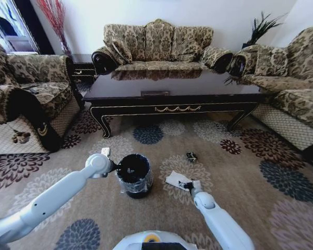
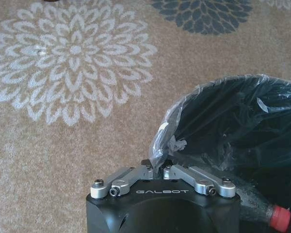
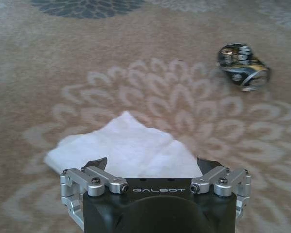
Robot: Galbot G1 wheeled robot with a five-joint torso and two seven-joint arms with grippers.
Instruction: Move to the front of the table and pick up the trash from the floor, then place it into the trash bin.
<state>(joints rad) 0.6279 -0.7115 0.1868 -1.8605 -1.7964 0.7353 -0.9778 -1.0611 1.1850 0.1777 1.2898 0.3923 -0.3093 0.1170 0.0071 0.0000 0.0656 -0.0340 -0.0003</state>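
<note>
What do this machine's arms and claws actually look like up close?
The two arms are smooth white tubes with rounded joints. The left gripper and right gripper each have a black block body printed GALBOT in white, silver metal linkage bars fixed with small dark screws, and black fingertips.

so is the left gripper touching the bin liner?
Touching. Left wrist view: the left gripper, fingers shut, pinches the plastic liner at the rim of the trash bin.

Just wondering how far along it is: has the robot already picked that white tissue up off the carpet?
No, the white tissue lies flat on the floor, with the right gripper open just above it.
</note>
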